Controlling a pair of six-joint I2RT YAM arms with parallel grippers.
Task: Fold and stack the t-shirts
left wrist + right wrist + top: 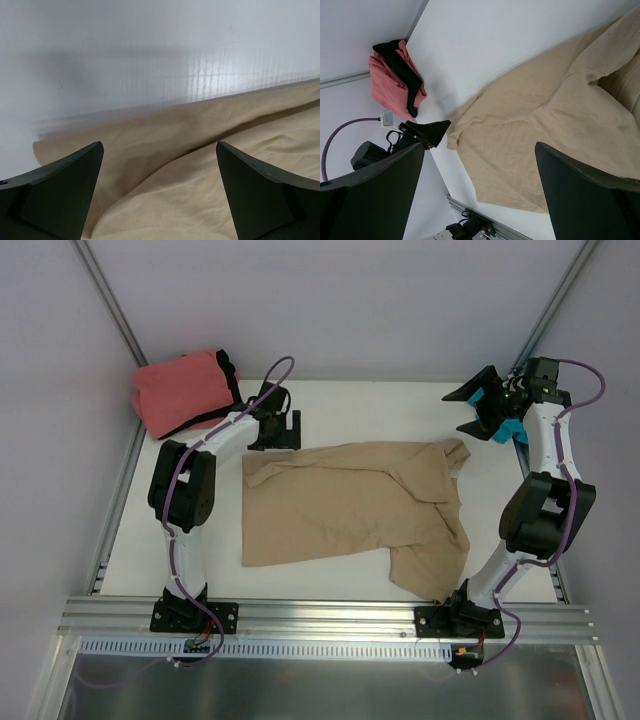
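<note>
The tan t-shirt [350,505] lies spread and rumpled on the white table [370,410], one sleeve hanging toward the front right. My left gripper [276,440] is open and empty, just beyond the shirt's back left corner. In the left wrist view its open jaws [159,145] hover low over the tan cloth [200,190]. My right gripper [463,412] is open and empty, raised at the back right. The right wrist view [480,146] looks down on the tan shirt [545,130]. The coral-pink shirt [185,390] lies with the black shirt [230,375] at the back left. The teal shirt [510,430] is mostly hidden behind my right gripper.
White walls close in the back and sides. A metal rail [320,615] runs along the table's front edge. The pink shirt [387,82] and the black shirt [402,70] also show in the right wrist view, beside my left gripper [425,132].
</note>
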